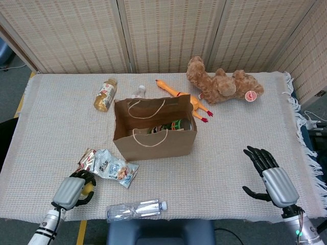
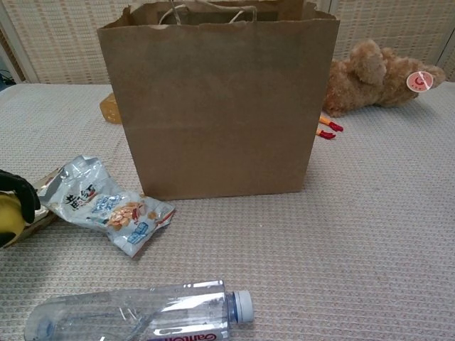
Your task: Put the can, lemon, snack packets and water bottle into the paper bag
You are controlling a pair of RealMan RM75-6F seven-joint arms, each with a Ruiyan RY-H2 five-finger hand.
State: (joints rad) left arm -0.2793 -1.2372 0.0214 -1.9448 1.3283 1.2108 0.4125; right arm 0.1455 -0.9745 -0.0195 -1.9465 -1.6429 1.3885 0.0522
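A woven cloth (image 1: 61,132) covers the table. On it sit a paper bag (image 1: 155,139), snack packets (image 1: 110,167), a water bottle (image 1: 135,210), a drink bottle (image 1: 105,94), a rubber chicken (image 1: 176,93) and a teddy bear (image 1: 222,83).

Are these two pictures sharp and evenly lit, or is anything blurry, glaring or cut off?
Head view: even, soft light, faint shadows, all sharp from the paper bag to the teddy bear. Chest view: the close water bottle shows bright glints on its clear plastic and is cut off by the bottom edge; the left robot hand holding the lemon is cropped at the left edge.
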